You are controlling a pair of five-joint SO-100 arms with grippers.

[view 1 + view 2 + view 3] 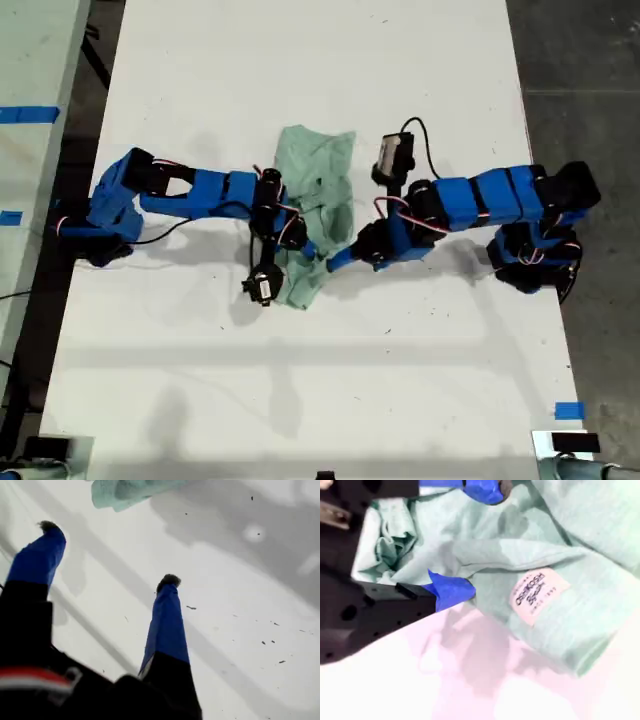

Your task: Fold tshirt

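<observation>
Lying crumpled on the white surface (300, 60), the tshirt (318, 200) sits between both arms | my second pincer (470, 540) straddles a fold beside the label (537, 596), grip unclear | my first pincer (107, 555) gapes wide, empty, just off the hem

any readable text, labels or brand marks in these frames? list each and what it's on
Neck label on the tshirt: dark print in several lines, seen upside down and blurred in the second wrist view; not reliably readable.
Exterior view: no text to read; the blue tape pieces on the table are blank.
First wrist view: none.
</observation>
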